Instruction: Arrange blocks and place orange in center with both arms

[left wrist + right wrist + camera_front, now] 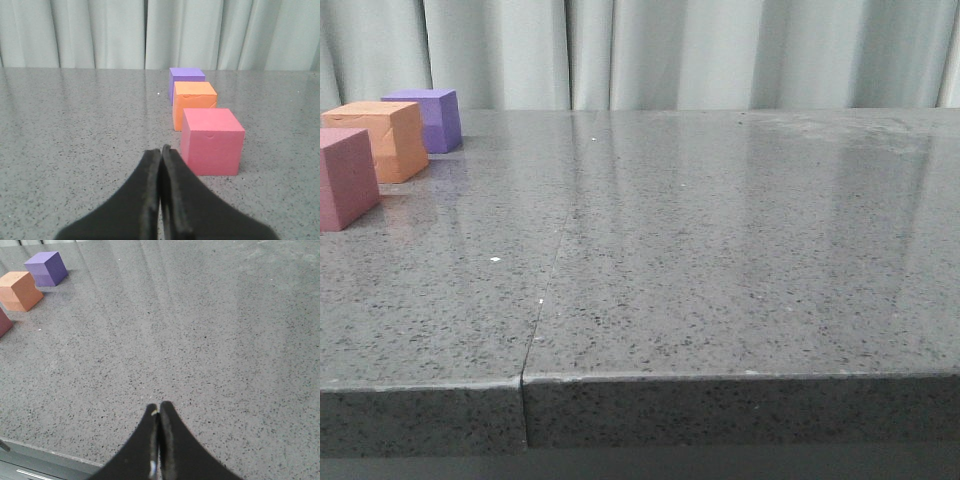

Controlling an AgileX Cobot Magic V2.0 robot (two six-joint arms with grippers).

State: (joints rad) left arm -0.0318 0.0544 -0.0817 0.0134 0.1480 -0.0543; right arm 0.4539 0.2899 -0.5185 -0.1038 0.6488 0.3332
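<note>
Orange cube (194,102) btwn purple (186,80) & pink (212,141); both tools closed.

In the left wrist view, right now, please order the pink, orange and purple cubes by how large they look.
1. Pink cube, largest.
2. Orange cube.
3. Purple cube, smallest.
This order follows nearness to the camera, and the orange cube partly hides the purple one, so true sizes may be alike.

Pink cube (345,178), orange cube (380,140), purple cube (427,119) stand in a row.
</note>
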